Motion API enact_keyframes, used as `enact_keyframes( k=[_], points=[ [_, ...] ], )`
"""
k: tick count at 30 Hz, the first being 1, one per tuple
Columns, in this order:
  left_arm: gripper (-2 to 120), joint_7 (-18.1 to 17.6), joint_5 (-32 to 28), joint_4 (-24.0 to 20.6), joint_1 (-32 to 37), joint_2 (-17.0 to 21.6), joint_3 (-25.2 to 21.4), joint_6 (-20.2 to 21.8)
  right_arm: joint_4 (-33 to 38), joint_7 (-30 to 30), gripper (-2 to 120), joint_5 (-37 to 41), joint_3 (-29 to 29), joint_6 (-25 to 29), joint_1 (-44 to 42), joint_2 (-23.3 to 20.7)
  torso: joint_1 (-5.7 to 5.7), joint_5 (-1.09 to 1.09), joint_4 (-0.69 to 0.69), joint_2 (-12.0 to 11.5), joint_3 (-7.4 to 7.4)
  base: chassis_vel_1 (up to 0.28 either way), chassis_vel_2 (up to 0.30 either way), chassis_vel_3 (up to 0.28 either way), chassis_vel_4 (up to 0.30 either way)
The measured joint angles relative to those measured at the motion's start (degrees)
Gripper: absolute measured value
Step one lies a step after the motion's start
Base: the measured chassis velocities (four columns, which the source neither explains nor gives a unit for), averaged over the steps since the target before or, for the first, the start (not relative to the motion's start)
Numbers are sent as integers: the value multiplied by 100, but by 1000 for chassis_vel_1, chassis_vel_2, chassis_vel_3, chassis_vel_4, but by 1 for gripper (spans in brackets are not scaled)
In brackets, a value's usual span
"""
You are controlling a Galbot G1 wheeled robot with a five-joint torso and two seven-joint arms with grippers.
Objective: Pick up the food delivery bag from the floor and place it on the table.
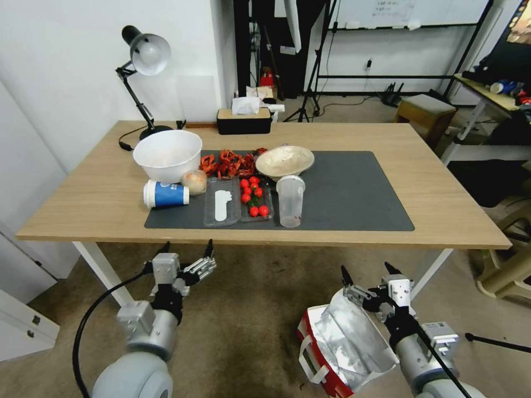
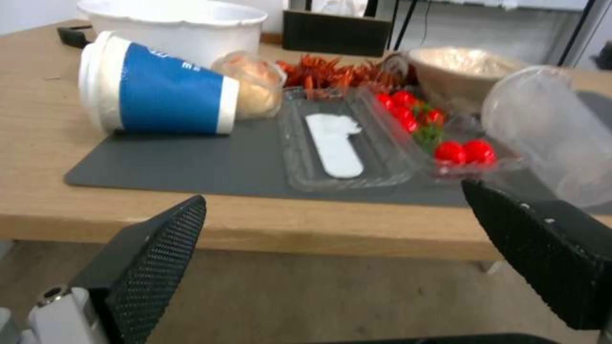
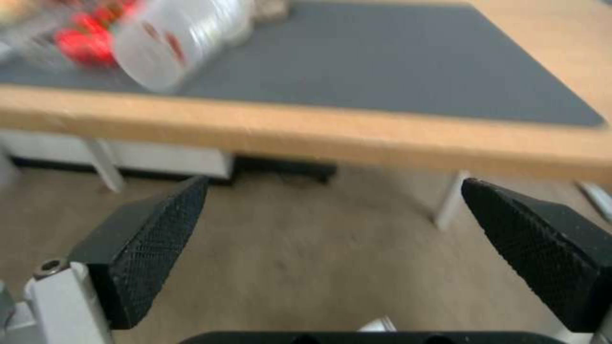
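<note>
The food delivery bag [image 1: 345, 340] lies on the floor in front of the table, red and white, with its silver foil lining open upward and a white strap handle [image 1: 308, 359] on its near side. My right gripper [image 1: 367, 270] hangs open just above the bag's far top edge and holds nothing; it also appears in the right wrist view [image 3: 334, 180]. My left gripper [image 1: 187, 246] is open and empty over the bare floor, below the table's front edge, and faces it in the left wrist view [image 2: 333, 192]. The light-wood table [image 1: 442, 193] carries a dark grey mat [image 1: 354, 193].
A white bowl stands left of the mat, and on the mat's left half stand a tipped blue cup [image 1: 166, 194], clear trays with tomatoes [image 1: 253, 196], crayfish [image 1: 229, 163], a beige bowl [image 1: 284, 161] and a clear cup [image 1: 290, 201]. White table legs [image 1: 99, 271] flank the floor. A stool [image 1: 426, 110] stands at the back right.
</note>
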Motion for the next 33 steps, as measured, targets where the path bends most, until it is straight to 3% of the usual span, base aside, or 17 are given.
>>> enact_keyframes(
  k=[4,10,13,23,33],
  points=[
    [100,-257,-174,-31,148,220,227,-167,-166,-335,100,299,199,349,133,-165,0,3,4,0,0,0,0,0,0],
    [100,-259,-51,-77,337,240,227,-383,-196,-386,100,344,222,438,151,-182,0,2,4,0,0,0,0,0,0],
    [100,-253,1,-83,414,224,225,-606,-390,-640,100,476,261,979,187,-161,0,2,3,0,0,0,0,0,0],
    [100,-314,-219,78,435,236,237,-1085,-491,-673,100,329,293,1198,118,-123,0,2,3,0,0,0,0,0,0],
    [100,-307,-408,193,367,261,248,-1170,-538,-669,100,208,295,1269,88,-66,-51,1,2,-111,-60,0,0,0,0]
  ],
)
